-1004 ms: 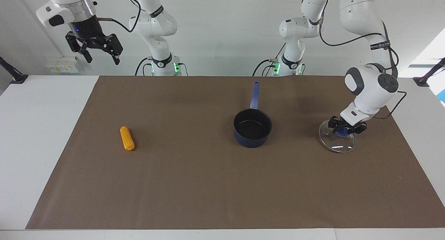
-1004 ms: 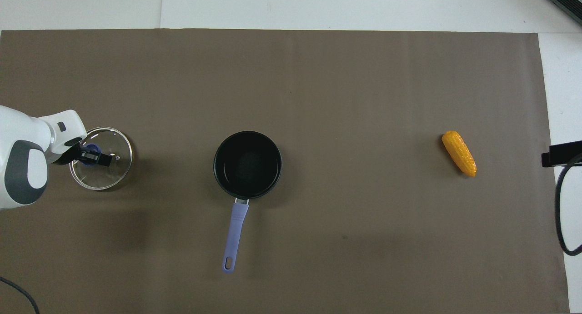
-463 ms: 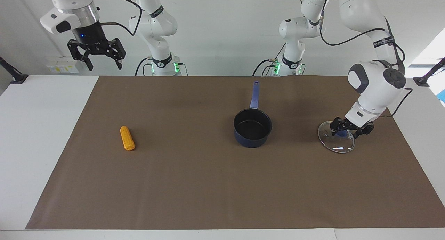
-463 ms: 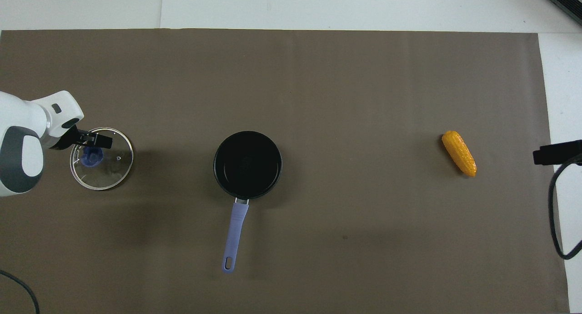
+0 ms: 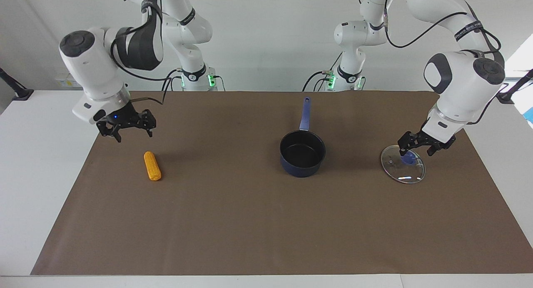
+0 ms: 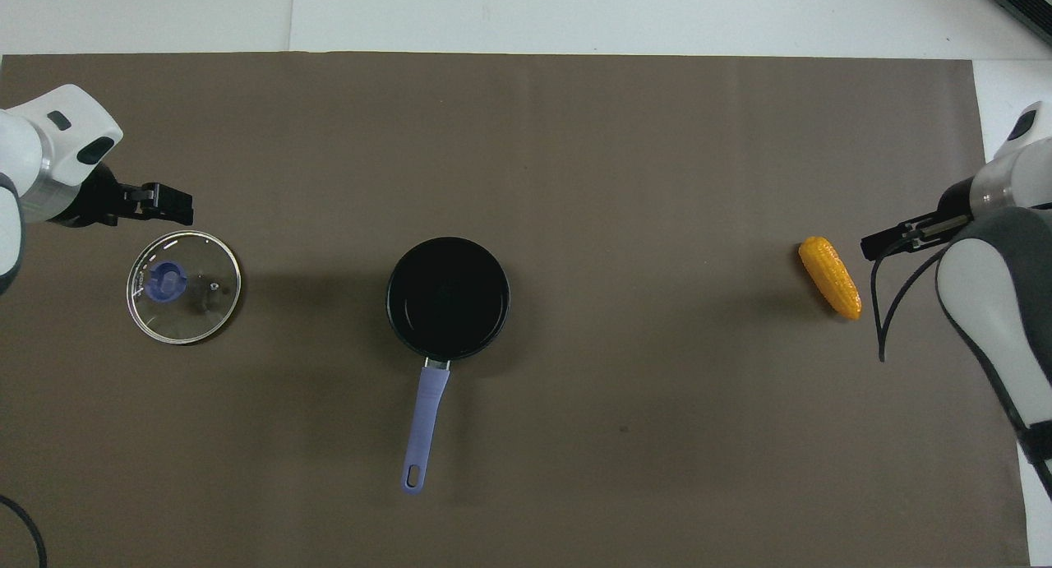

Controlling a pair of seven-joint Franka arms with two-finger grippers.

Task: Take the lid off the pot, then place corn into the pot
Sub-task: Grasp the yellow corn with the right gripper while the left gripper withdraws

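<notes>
The pot point(image 5: 302, 169) stands open mid-mat, its handle point(image 5: 306, 113) pointing toward the robots; it also shows in the overhead view point(image 6: 448, 298). The lid point(image 5: 400, 174) lies flat on the mat beside the pot toward the left arm's end, blue knob point(image 5: 409, 158) up, and shows in the overhead view point(image 6: 197, 305). My left gripper point(image 5: 415, 151) is open and empty, raised well above the lid's edge point(image 6: 175, 209). The corn point(image 5: 152, 166) lies on the mat toward the right arm's end point(image 6: 830, 277). My right gripper point(image 5: 134, 134) point(image 6: 876, 242) is open, well above the mat beside the corn.
A brown mat point(image 5: 250, 221) covers most of the white table point(image 5: 46, 163). Both arm bases stand at the robots' edge of the table. Cables hang from both arms.
My left gripper has let go of the lid's knob, opened and risen off it. My right gripper has come down from high up but is still well above the mat beside the corn.
</notes>
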